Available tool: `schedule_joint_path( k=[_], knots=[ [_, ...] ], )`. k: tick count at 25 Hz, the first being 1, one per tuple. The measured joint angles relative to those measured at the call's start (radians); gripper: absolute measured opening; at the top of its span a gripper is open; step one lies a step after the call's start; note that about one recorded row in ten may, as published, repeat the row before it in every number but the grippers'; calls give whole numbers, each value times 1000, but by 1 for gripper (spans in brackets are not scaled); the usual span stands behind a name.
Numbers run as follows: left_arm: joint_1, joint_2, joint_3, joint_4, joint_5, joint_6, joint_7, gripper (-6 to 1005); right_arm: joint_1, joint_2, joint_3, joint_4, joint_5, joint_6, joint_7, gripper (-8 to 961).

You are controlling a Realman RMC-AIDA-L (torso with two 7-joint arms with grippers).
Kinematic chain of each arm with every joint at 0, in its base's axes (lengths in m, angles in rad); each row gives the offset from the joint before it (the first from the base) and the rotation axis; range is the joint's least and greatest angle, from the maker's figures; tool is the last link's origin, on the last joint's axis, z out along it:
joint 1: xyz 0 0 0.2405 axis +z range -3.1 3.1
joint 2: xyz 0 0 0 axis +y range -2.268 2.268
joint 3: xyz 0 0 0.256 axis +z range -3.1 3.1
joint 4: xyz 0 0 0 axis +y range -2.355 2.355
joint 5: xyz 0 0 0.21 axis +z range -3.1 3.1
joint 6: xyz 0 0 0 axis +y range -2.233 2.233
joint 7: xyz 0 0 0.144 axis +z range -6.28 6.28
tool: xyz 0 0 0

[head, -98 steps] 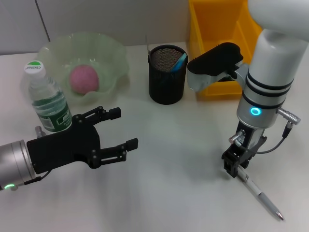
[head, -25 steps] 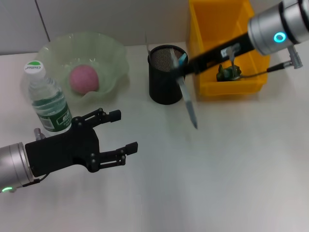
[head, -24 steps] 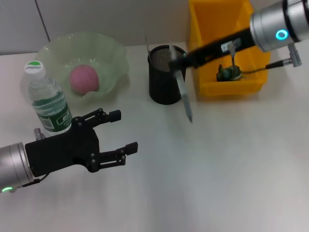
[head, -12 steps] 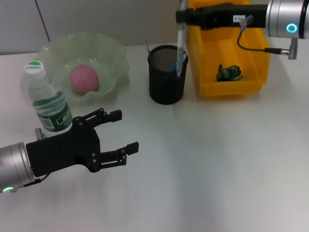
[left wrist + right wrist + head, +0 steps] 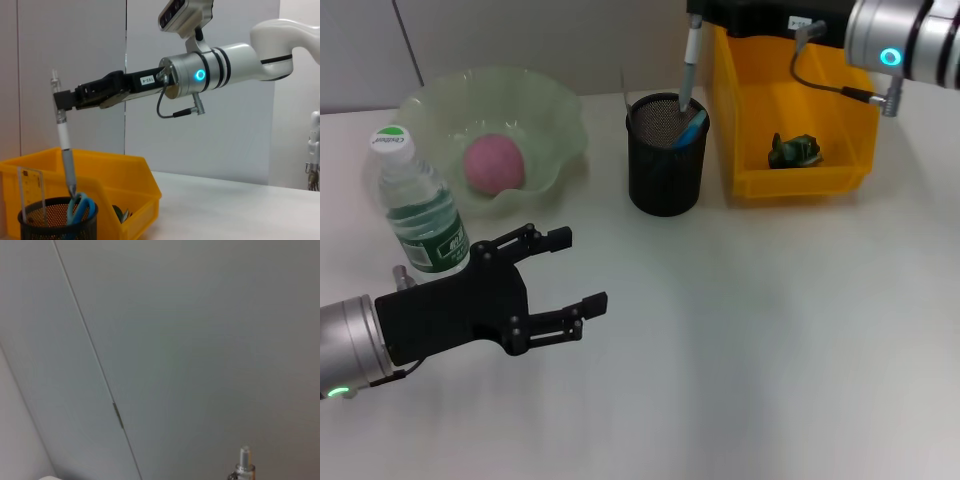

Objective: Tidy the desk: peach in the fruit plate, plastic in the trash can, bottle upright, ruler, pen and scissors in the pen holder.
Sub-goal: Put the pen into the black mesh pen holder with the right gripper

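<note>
My right gripper (image 5: 694, 17) is shut on the upper end of a grey pen (image 5: 687, 62). The pen hangs upright with its tip over the black mesh pen holder (image 5: 665, 170). In the left wrist view the same gripper (image 5: 59, 99) grips the pen (image 5: 65, 155) over the holder (image 5: 56, 222), which holds blue-handled scissors (image 5: 80, 207) and a clear ruler (image 5: 30, 192). The pink peach (image 5: 495, 163) lies in the green fruit plate (image 5: 545, 105). The bottle (image 5: 418, 208) stands upright. Green plastic (image 5: 795, 151) lies in the yellow trash can (image 5: 790, 182). My left gripper (image 5: 560, 275) is open and empty beside the bottle.
The trash can stands right beside the pen holder, under my right forearm. A grey wall closes off the back of the desk. The right wrist view shows only the wall and the pen's top end (image 5: 243, 460).
My right arm lifted the pen off the desk and carried it over the pen holder. In the last half second it brought the tip over the holder's mouth. The left arm stayed still.
</note>
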Motion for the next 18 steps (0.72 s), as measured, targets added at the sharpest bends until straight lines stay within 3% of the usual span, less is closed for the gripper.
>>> schedule_joint_path(
  k=[10, 18],
  knots=[
    [1, 1, -5, -1, -1, -5, 0, 861, 79, 4, -10, 182, 87, 94, -160, 218],
    [2, 3, -5, 0, -2, -7, 0, 861, 89, 5, -11, 282, 160, 108, -298, 249]
  ],
)
